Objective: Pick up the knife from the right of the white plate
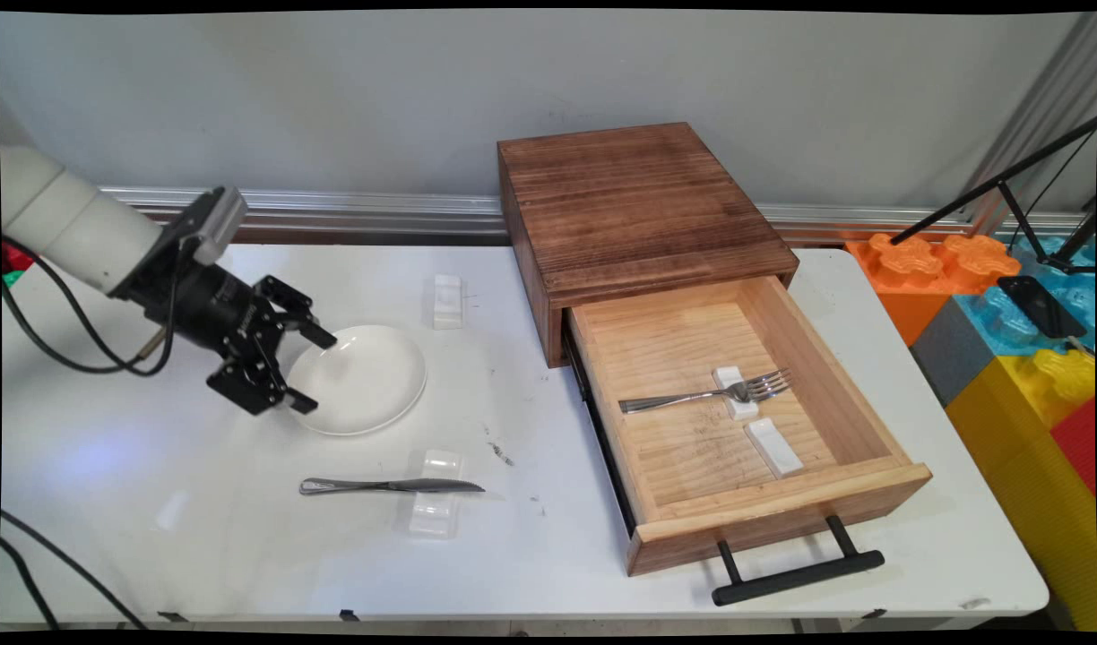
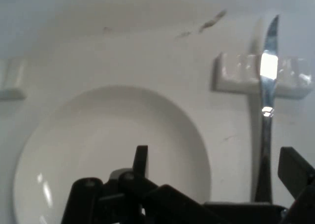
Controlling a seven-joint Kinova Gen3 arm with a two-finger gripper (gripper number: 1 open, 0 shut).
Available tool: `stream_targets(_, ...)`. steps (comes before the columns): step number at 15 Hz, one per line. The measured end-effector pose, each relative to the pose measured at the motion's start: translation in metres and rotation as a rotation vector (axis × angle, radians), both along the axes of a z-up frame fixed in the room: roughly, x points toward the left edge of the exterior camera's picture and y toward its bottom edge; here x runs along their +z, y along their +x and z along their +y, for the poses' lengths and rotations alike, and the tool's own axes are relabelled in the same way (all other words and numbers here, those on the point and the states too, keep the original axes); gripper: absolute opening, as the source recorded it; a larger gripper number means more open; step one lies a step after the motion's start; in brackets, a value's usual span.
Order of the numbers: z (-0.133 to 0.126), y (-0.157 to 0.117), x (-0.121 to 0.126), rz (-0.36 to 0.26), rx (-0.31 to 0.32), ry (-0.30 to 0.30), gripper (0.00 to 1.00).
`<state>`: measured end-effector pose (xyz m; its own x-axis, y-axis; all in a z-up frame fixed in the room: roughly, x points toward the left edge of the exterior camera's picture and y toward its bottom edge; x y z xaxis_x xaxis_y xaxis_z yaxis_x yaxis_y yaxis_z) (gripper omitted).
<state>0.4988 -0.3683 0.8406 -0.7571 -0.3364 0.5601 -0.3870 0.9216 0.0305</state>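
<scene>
**Open gripper poised at the left rim of the white plate**

The black two-finger gripper (image 1: 309, 371) hangs at the left edge of the round white plate (image 1: 360, 378), tilted down and to the right, its fingers spread wide apart with nothing between them; one fingertip (image 1: 320, 337) lies over the plate's upper-left rim and the other sits by its lower-left rim; whether either touches the plate cannot be told. In the hand view the plate (image 2: 108, 150) fills the lower middle, one finger (image 2: 141, 161) rising in front of it and the other at the right edge.

In front of the plate a table knife (image 1: 392, 486) lies across a clear cutlery rest (image 1: 436, 502), handle to the left and blade to the right; in the hand view the same knife (image 2: 266, 101) crosses its rest (image 2: 236, 76) beside the plate. A second white rest (image 1: 447, 299) stands bare behind the plate, near the table's far side.

To the right a dark wooden cabinet (image 1: 634, 210) sits on the white table (image 1: 199, 555), its pale drawer (image 1: 835, 403) pulled fully out, black bar handle (image 1: 795, 578) facing the near edge; inside, a fork (image 1: 705, 395) rests with its neck on a small white rest (image 1: 737, 392), tines to the right; another white rest (image 1: 775, 447) lies bare just beside it, nearer the drawer front.
</scene>
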Motion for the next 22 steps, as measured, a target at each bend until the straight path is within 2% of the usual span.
stream_targets(7,0.012,-0.019,-0.031,0.055,-0.096,-0.007,1.0)
stream_targets(11,0.019,-0.028,-0.047,0.073,-0.13,0.002,1.0)
stream_targets(22,0.023,-0.053,-0.089,0.082,-0.177,-0.002,1.0)
